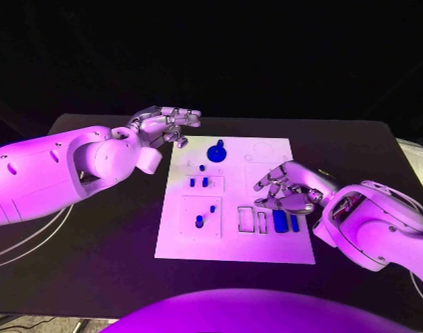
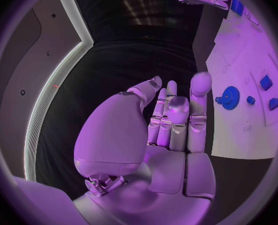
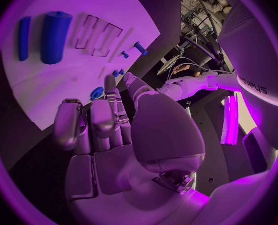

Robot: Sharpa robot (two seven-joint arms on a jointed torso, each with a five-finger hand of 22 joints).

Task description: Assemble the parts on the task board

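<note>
Head view: white task board [image 1: 234, 244], blue parts [image 1: 279, 220]

Only partly legible dark lettering on the white arm shell [image 3: 254, 87] in the right wrist view, upside down, reading roughly "sharpa", nothing else readable.

Setting: a black table [image 1: 102, 263] stood against a dark, unlit backdrop, with violet light falling across the whole scene. Pale cables [image 1: 16, 250] trailed over the table's near left part. In the left wrist view a bright light strip [image 2: 51, 95] edged a grey wall panel [image 2: 17, 75]; the right wrist view showed a glowing vertical lamp [image 3: 229, 120]
</note>
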